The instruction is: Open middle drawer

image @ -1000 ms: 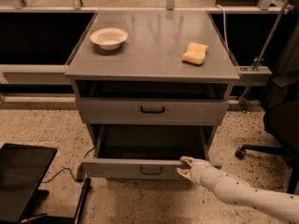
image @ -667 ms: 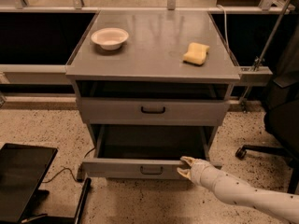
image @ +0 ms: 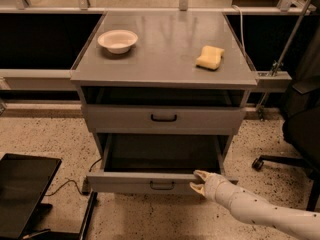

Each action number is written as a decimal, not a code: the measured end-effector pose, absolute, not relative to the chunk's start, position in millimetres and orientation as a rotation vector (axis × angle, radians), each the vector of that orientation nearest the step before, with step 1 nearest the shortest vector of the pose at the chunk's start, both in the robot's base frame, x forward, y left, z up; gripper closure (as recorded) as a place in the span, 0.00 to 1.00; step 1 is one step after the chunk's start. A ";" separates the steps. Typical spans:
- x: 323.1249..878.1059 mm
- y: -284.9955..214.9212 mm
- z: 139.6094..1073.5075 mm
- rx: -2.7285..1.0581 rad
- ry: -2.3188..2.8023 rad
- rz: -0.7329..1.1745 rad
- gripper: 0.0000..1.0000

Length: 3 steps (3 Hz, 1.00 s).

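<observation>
The middle drawer [image: 125, 183] is pulled out of the grey cabinet. Its flat front with a small black bar handle [image: 162, 185] faces me, and its dark, plain tray shows behind it. My gripper [image: 197, 180] is at the drawer's front edge, just right of the handle. Its two pale fingers are spread apart, the upper one [image: 201, 174] at the top rim of the front and the lower one over the front face. The white arm comes in from the lower right.
The drawer above [image: 163, 118] is closed. A white bowl [image: 117, 40] and a yellow sponge [image: 210, 57] lie on the cabinet top [image: 165, 39]. A black chair base [image: 280, 161] stands at the right. A black panel [image: 22, 194] lies on the floor at the lower left.
</observation>
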<state>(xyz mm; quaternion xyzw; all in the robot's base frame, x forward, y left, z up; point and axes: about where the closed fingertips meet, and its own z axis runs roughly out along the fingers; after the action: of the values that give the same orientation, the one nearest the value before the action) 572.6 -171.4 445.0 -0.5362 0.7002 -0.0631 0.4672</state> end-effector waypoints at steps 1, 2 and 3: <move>563.2 -171.4 444.3 -1.314 1.713 -0.158 1.00; 559.2 -169.3 451.4 -1.325 1.683 -0.177 1.00; 521.9 -171.7 447.5 -1.318 1.671 -0.186 1.00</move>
<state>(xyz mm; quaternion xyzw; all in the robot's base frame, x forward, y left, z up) 521.9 -171.7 447.5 -0.5406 0.6855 -0.0762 0.4817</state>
